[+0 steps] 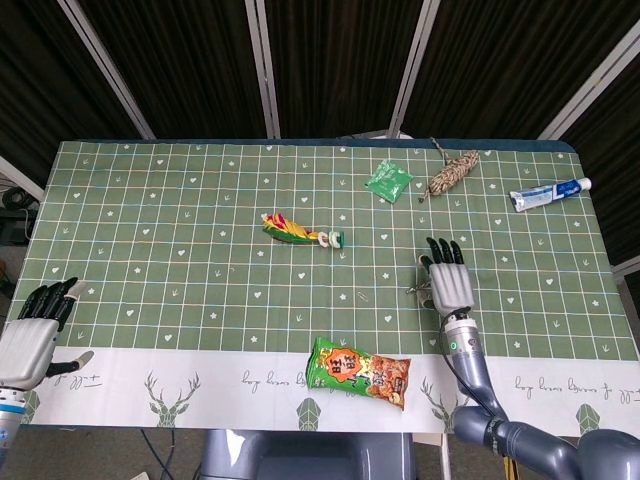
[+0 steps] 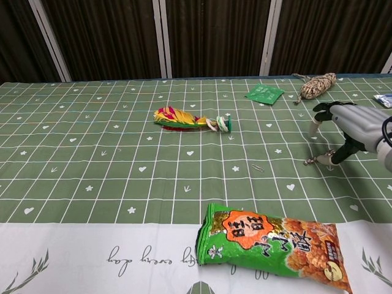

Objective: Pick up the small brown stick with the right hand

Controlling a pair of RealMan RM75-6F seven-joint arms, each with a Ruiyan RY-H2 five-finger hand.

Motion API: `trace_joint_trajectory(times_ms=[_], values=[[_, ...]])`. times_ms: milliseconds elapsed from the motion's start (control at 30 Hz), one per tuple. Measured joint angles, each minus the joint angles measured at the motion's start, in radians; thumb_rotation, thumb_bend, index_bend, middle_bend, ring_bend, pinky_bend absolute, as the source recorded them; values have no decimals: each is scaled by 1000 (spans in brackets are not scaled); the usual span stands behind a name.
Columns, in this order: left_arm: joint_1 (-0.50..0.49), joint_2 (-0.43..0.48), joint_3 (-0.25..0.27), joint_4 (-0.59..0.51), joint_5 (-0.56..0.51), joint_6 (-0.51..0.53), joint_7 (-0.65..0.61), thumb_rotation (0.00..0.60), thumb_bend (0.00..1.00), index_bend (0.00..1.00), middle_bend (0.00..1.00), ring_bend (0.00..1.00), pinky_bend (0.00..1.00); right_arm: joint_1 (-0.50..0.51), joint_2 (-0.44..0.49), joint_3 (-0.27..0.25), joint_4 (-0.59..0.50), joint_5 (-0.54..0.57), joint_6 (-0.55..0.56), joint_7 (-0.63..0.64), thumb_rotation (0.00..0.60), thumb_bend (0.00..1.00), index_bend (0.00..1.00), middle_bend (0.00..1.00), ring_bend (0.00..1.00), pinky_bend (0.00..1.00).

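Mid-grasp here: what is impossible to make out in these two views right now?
- Small brown stick: too thin in either view to tell whether it has left the cloth.
- Right robot hand: head view shows only its back, hiding the grip.
- Toothpaste tube: cut by the chest view's right edge.
- Left robot hand: outside the chest view.
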Motion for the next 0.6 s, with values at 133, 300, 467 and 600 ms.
trace_joint_trajectory(times_ms=[133, 300, 467, 600], values=[[0, -3, -1, 0, -1, 1, 6, 600, 117, 0, 0, 0, 0, 5, 20, -21, -2, -22, -28, 20, 600, 178, 398, 93, 0, 30], [1, -5, -2, 1, -2, 3, 7, 600, 117, 0, 0, 0, 0, 10, 15, -30, 9, -30, -41, 30, 600, 180, 407, 94, 0, 30], [0, -4, -2, 1, -3, 1, 6, 600, 119, 0, 0, 0, 0, 16, 2, -31, 25, -31, -47, 33, 600, 188, 423, 104, 0, 30], [0, -3, -2, 1, -4, -1, 3, 600, 117, 0, 0, 0, 0, 21, -7, -30, 39, -31, -53, 32, 600, 195, 434, 110, 0, 30]])
